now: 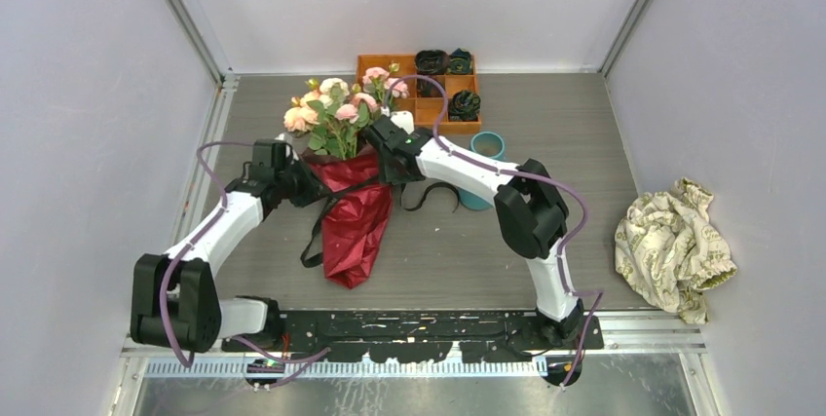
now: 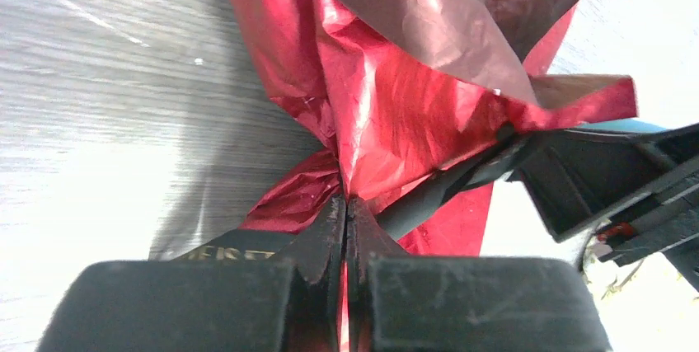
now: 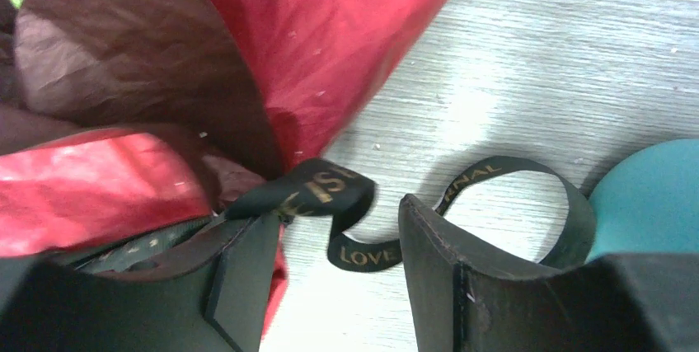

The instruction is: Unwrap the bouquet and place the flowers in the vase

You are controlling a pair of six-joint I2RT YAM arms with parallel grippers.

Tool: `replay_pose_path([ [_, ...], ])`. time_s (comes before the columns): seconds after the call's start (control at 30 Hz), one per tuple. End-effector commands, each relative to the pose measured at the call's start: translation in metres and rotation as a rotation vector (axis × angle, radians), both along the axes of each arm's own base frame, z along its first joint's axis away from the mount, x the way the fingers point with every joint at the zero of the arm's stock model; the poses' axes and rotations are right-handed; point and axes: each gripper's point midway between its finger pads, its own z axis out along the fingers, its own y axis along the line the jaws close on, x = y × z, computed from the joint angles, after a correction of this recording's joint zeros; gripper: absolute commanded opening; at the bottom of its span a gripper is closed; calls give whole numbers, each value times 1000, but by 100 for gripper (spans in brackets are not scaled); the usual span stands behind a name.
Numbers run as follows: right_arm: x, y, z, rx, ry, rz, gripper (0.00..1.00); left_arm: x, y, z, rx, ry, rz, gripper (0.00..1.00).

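At the bouquet's waist, the left pincer [image 2: 346, 204] is pressed fully closed on a fold of the red wrapping paper [image 2: 396, 96]. The right pincer [image 3: 338, 220] stands with its fingers apart, and the black ribbon [image 3: 511, 172] curls loosely through the gap. Between the two arms the bouquet [image 1: 353, 211] rests on the grey table [image 1: 584, 124], its flowers [image 1: 331, 109] toward the orange tray [image 1: 429, 114] — the teal vase [image 1: 487, 146] stands just beside the right arm, and a crumpled cloth [image 1: 672, 245] sits well apart at the table's right edge.
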Motion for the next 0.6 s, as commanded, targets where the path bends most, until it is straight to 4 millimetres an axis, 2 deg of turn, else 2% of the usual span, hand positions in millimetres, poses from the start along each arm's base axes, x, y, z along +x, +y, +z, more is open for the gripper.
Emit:
replay_pose_path([
  [0.0, 19, -43, 26, -39, -81, -108, 59, -6, 29, 11, 50, -30, 42, 0],
  [0.3, 24, -70, 21, -49, -60, -156, 59, -15, 55, 11, 85, -16, 92, 0],
  [0.57, 21, -85, 21, -62, -54, -177, 60, -23, 98, 10, 96, 32, 237, 0],
])
